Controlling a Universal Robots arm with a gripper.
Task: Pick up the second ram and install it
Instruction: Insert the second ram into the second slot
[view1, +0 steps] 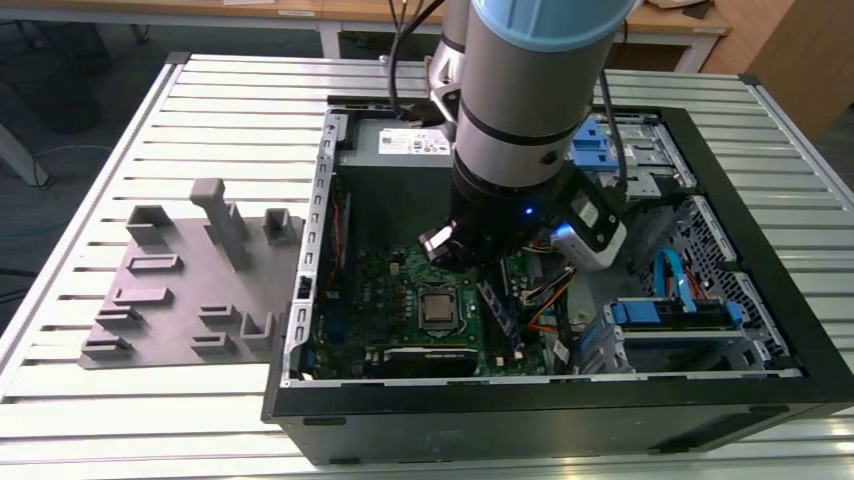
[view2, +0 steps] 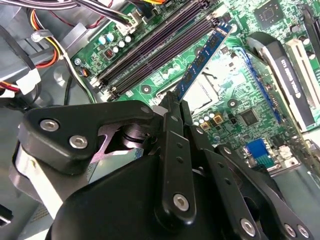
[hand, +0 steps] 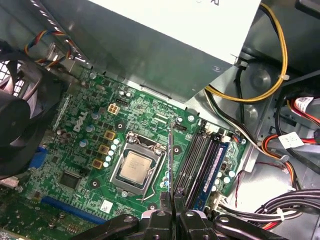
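Between the fingertips of the gripper (hand: 172, 200), the second ram (hand: 170, 161) is clamped by one end. The fingers (view2: 172, 150) are closed tight on it in both wrist views.

First wrist view: the stick is seen edge-on, a thin line running out from the fingertips over the green motherboard (hand: 85, 150). It runs between the silver processor (hand: 135, 167) in its socket and the bank of memory slots (hand: 196, 155). It is not seated in any slot.

Second wrist view: its flat face shows, blue-green with a row of small dark chips. It lies at a slant to the slots and just beside them.

One slot already holds a blue memory stick (hand: 212, 167), on the far side of the bank from the processor. Further out are a black fan (hand: 20, 115) beyond the processor, a grey power supply box (hand: 165, 35) at the board's edge, and yellow, red and black cables (hand: 270, 85) past the slots.

Exterior view: the arm (view1: 527, 110) reaches down into the open computer case (view1: 534, 400). The case lies on its side on a slatted metal table (view1: 200, 110) and takes up the centre and right of the frame. The wrist stands over the motherboard, just above the processor in the frame. A grey fixture plate (view1: 187, 300) with upright posts lies on the table at the exterior view's left, well apart from the arm.
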